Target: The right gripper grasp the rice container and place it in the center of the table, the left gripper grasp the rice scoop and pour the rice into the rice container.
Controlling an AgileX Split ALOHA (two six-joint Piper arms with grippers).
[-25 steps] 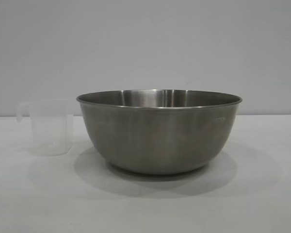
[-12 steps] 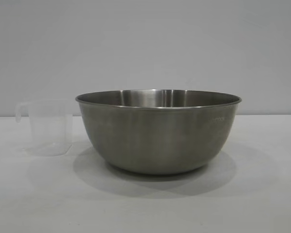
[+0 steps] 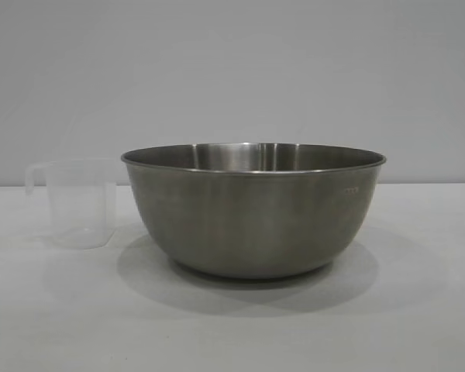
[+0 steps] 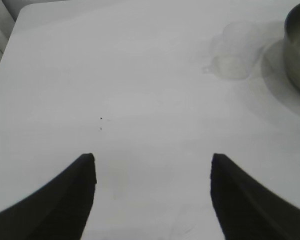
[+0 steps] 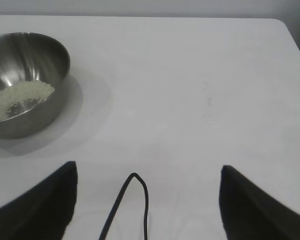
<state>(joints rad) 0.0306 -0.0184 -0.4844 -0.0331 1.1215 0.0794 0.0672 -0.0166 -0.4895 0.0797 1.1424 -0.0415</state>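
Currently listed, largest first. Table: flat white top, bearing everything else. Bowl: large steel rice container, upright near the middle of the table in the exterior view, its rim level; across the last second it shows no real shift. Rice: a cream patch lying in the bottom of the bowl, seen from the right wrist view, so by the look of it the pour is already done. Left gripper: fingers spread apart, holding nothing, hanging over bare table well apart from the scoop. Right gripper: fingers likewise spread and empty, well apart from the bowl, with a thin black cable looping between them. Scoop: small clear plastic cup with a loop handle, upright just beside the bowl on its left in the exterior view, apparently empty, unmoved over the last second. Judgement: nothing of note has changed lately; bowl placed, rice inside, scoop set down, both grippers drawn clear, so the task reads as finished or all but.
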